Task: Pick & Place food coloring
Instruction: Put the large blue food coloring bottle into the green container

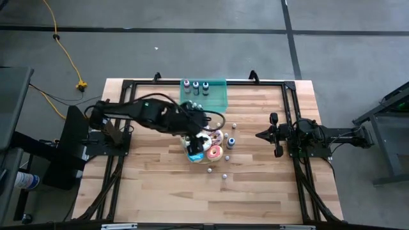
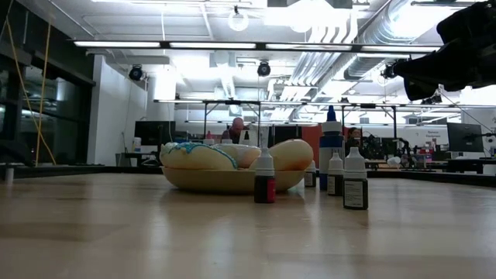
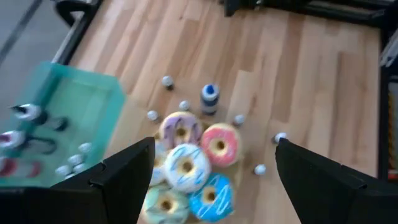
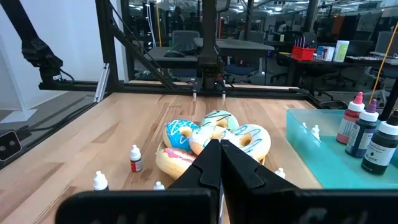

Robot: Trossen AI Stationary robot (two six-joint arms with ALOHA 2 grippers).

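Several tiny food coloring bottles stand loose on the table around a plate of frosted donuts (image 1: 206,148): a blue-capped one (image 1: 230,142) (image 3: 209,98) and pale ones (image 1: 223,177) (image 3: 260,168). In the low view they stand upright, one in front of the plate (image 2: 355,182) and the others to its right. More bottles stand in the teal tray (image 1: 214,94) (image 4: 367,132). My left gripper (image 3: 214,180) hangs open and empty above the donuts (image 1: 193,133). My right gripper (image 1: 259,135) is shut and empty at the table's right (image 4: 219,163), pointing toward the donuts.
The teal tray (image 3: 81,115) sits at the table's far edge, beside the donut plate (image 4: 214,140). A black frame rail (image 1: 291,115) runs around the work area. Bare wood (image 1: 166,185) lies toward the near edge.
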